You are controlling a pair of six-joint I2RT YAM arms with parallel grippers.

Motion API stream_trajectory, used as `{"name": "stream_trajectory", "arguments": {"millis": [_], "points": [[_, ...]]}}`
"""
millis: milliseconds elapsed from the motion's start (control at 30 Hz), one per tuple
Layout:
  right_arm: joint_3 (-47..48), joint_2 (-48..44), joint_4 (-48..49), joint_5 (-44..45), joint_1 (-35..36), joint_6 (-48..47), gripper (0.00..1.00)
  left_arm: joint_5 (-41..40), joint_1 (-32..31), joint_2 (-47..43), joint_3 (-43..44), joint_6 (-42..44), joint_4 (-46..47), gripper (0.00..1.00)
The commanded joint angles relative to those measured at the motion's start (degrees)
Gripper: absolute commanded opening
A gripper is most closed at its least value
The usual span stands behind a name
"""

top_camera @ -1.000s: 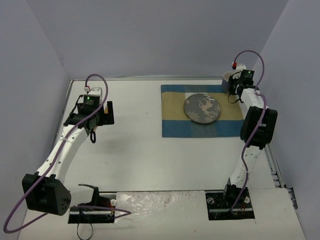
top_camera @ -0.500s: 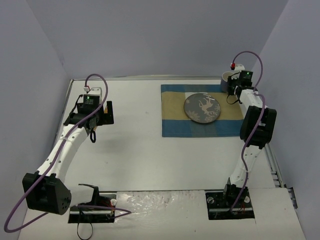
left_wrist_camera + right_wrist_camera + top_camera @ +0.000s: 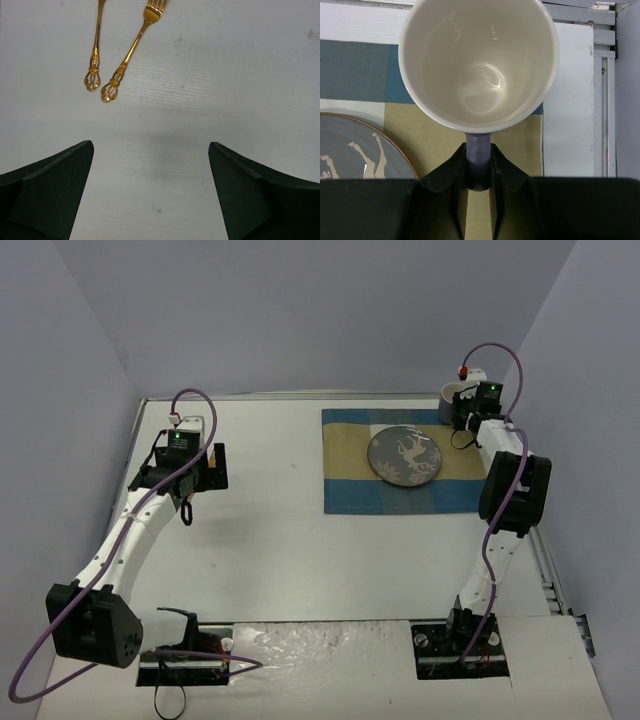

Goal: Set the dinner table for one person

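The dinner table [image 3: 290, 550] is a large white top. A blue-and-tan striped placemat [image 3: 350, 475] lies at its far right, with a grey patterned plate [image 3: 404, 456] on it. My right gripper [image 3: 478, 150] is shut on the purple handle of a cream-lined mug [image 3: 478, 60], which is upright over the placemat's far right corner [image 3: 452, 395]. My left gripper [image 3: 151, 145] is open and empty above the bare table at the far left. A gold fork [image 3: 132, 50] and a second gold utensil's handle [image 3: 95, 55] lie just beyond it.
Metal edge rails [image 3: 602, 60] run close to the right of the mug and along the far edge. The plate's rim [image 3: 365, 150] lies just left of my right fingers. Grey walls enclose the table on three sides.
My right arm has shifted slightly left and nearer the front with the mug in its grip. The left arm has not moved.
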Motion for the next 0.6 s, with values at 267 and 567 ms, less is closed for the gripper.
{"name": "stream_trajectory", "arguments": {"millis": [267,567], "points": [[3.4,-1.8,9.4,-2.0,-1.8,0.4,0.00,-0.7,0.3,0.4,1.2,0.6,3.3,0.97],[2.6,-0.5,8.9,-4.3,-3.1,-0.5,0.00,-0.4,0.3,0.6,1.2,0.6,3.4,0.97]]}}
